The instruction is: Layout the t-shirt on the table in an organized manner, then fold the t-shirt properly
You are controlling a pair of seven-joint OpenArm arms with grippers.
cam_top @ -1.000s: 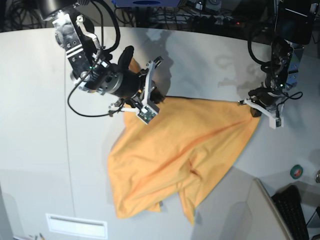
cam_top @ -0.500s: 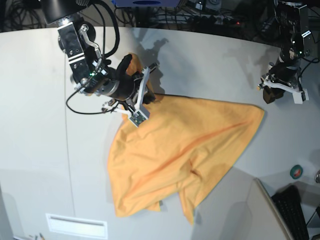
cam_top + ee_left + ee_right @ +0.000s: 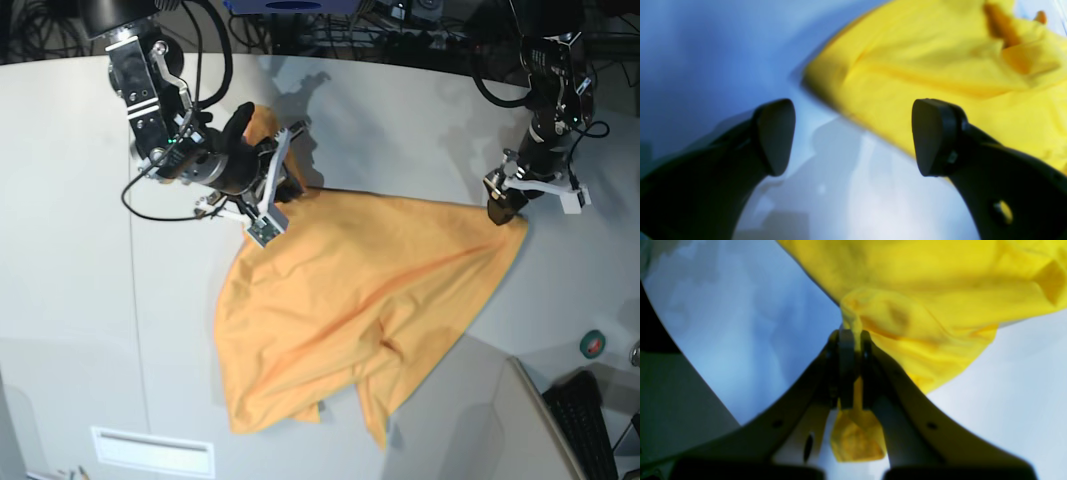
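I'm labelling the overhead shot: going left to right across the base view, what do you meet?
Right end effector pinching the cloth → t-shirt spread on the table → left end effector, open at the shirt's far corner → green-and-red tape roll.

T-shirt (image 3: 350, 310): plain light orange, no print; reads bright yellow in both wrist views. Counter (image 3: 70, 250): matte white-grey, thin dark seam near its left edge. Left end effector (image 3: 853, 136): black pads. Right end effector (image 3: 851, 336): pale grey-white fingers, dark inner pads.
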